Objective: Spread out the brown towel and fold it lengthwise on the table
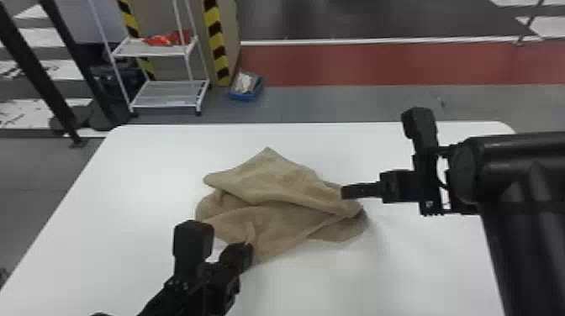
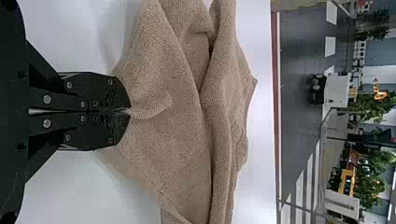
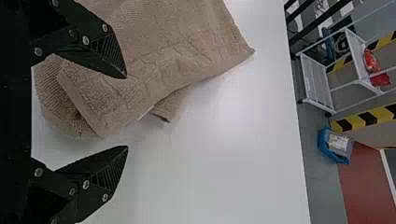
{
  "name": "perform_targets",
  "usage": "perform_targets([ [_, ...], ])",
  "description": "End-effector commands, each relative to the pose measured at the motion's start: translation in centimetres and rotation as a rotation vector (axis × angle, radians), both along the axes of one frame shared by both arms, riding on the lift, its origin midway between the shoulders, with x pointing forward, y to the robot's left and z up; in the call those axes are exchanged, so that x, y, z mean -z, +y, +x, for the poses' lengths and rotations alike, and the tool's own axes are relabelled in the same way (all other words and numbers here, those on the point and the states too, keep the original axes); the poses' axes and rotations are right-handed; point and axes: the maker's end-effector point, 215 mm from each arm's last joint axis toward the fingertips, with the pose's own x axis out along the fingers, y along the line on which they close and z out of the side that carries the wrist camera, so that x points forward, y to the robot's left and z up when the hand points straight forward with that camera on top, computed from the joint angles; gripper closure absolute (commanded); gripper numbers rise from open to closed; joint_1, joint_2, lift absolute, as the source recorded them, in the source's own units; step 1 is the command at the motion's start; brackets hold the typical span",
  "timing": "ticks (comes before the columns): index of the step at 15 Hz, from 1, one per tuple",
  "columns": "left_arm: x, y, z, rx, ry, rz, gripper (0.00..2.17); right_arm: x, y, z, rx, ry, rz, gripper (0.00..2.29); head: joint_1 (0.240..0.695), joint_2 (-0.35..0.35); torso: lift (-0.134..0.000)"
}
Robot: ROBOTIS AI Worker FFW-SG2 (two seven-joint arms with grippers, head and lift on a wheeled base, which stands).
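1. The brown ribbed cloth towel [image 1: 269, 201] lies rumpled in overlapping folds around the middle of the white, round-cornered table [image 1: 138, 151]. One peak points to the far edge, with a strip of tabletop between.
2. Broad white surface separates the towel from the table's left edge; more lies between its right end and the right edge, partly beneath the black right arm [image 1: 517, 172].
3. The left gripper [image 1: 248, 250] is clenched on a pinch of the towel's near part.
4. The right gripper [image 1: 344, 192] is released, its tips at the towel's right end; whether they touch it, I cannot tell.
5. The left wrist view shows the cloth drawn into a pucker at the joined fingertips.
6. The right wrist view reveals the wide gap between fingers, one overlapping the towel, the other over the table, plus a patterned woven border beside the towel's edge.
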Motion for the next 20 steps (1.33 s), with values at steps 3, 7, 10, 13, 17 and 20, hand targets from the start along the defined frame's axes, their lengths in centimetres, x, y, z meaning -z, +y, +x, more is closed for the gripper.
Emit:
perform_targets([
  [3, -0.1, -0.3, 0.0, 0.005, -0.003, 0.002, 1.45, 0.0, 0.0, 0.6, -0.002, 0.014, -0.004, 0.50, 0.695, 0.052, -0.124],
  [7, 0.1, -0.2, 0.0, 0.004, 0.000, 0.005, 1.45, 0.5, 0.5, 0.3, -0.017, 0.040, -0.005, 0.72, 0.695, 0.052, -0.124],
  [10, 0.2, -0.2, 0.0, 0.004, 0.001, 0.005, 1.45, 0.6, 0.6, 0.3, -0.020, 0.057, -0.008, 1.15, 0.695, 0.056, -0.124],
  [13, 0.3, 0.0, 0.0, 0.002, 0.003, 0.010, 1.45, 1.1, 0.5, 0.2, -0.018, 0.080, -0.015, 1.00, 0.695, 0.058, -0.124],
  [17, 0.5, 0.0, -0.1, 0.001, 0.006, 0.013, 1.45, 1.5, 0.6, 0.1, -0.023, 0.086, -0.021, 0.49, 0.695, 0.059, -0.124],
  [20, 0.6, 0.0, -0.1, 0.001, 0.009, 0.012, 1.45, 2.2, 1.0, 0.0, -0.034, 0.095, -0.022, 0.88, 0.695, 0.061, -0.124],
])
